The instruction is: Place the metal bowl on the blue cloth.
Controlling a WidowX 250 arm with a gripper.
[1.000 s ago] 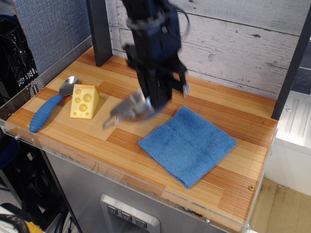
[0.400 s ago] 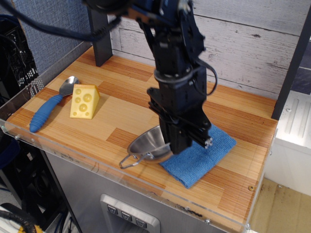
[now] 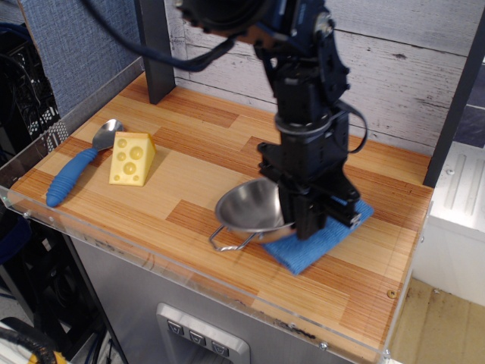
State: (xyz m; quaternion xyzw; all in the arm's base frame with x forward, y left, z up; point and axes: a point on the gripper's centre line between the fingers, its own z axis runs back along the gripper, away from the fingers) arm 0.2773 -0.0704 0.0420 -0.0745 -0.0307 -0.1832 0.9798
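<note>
The metal bowl [image 3: 250, 206] is round and shiny, with a wire loop handle sticking out at its front left. It sits low over the left part of the blue cloth [image 3: 314, 246], tilted slightly. My gripper [image 3: 297, 216] is shut on the bowl's right rim. The black arm hides most of the cloth; only its front corner and right edge show. I cannot tell whether the bowl rests on the cloth or hangs just above it.
A yellow cheese wedge [image 3: 132, 158] and a blue-handled spoon [image 3: 74, 171] lie at the left of the wooden table [image 3: 189, 163]. A dark post [image 3: 155, 49] stands at the back left. A clear plastic lip runs along the table's front edge.
My gripper has carried the bowl from the table's middle to the right and down, onto the left part of the cloth. The arm now covers more of the cloth.
</note>
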